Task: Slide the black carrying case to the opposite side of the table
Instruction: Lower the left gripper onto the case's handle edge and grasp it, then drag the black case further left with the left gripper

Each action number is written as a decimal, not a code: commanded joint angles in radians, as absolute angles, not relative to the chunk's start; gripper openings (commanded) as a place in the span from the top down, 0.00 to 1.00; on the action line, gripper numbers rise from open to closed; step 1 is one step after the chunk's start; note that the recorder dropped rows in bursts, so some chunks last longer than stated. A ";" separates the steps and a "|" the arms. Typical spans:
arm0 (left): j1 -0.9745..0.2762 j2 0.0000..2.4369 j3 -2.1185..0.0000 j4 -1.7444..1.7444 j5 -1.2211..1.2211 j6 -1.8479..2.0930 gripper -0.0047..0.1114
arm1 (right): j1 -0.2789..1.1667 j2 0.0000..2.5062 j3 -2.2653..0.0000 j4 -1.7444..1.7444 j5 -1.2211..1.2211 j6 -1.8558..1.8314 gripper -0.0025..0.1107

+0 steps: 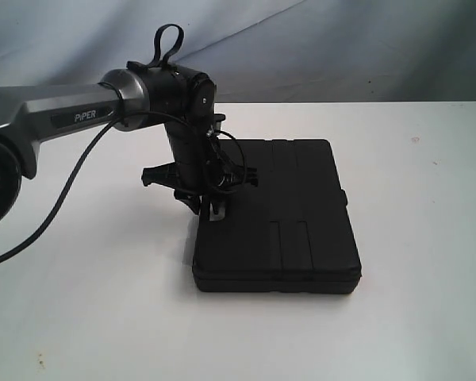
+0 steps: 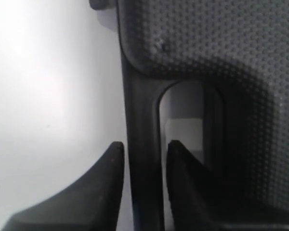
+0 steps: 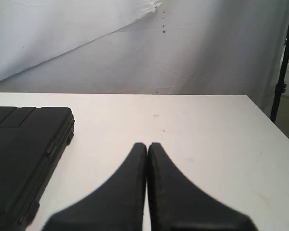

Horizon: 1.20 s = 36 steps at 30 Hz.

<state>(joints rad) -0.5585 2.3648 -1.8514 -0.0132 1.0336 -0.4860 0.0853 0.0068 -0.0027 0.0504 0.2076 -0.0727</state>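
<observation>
The black carrying case [image 1: 289,214] lies flat near the middle of the white table [image 1: 103,302]. My left gripper [image 1: 214,213] points down at the case's left edge. In the left wrist view its fingers [image 2: 143,147] straddle the case's handle bar [image 2: 142,110], closing on it, next to the dotted lid [image 2: 221,43]. My right gripper [image 3: 147,144] is shut on nothing, high over bare table [image 3: 207,134]. It stands apart from the case [image 3: 24,144] and is out of the exterior view.
A pale cloth backdrop [image 1: 341,48] hangs behind the table's far edge. A black stand pole [image 3: 282,72] rises beyond the table's side edge. The left arm's cable [image 1: 55,214] droops over the tabletop at the left.
</observation>
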 commanded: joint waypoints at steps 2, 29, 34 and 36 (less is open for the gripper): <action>-0.557 2.363 -1.855 0.000 1.029 -0.496 0.96 | 0.080 0.000 0.000 0.053 0.212 -0.074 0.98; -0.454 2.294 -1.784 0.090 1.027 -0.462 0.96 | 0.080 0.000 0.000 0.053 0.212 -0.074 0.98; -0.417 2.238 -1.670 0.095 0.961 -0.435 0.96 | 0.080 0.000 0.000 0.053 0.212 -0.074 0.98; -0.405 2.218 -1.631 0.112 0.941 -0.435 0.96 | 0.080 0.000 0.000 0.053 0.212 -0.074 0.98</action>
<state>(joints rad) -0.4265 2.2645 -1.6760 0.0664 0.9700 -0.4506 0.0853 0.0068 -0.0027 0.0504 0.2076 -0.0727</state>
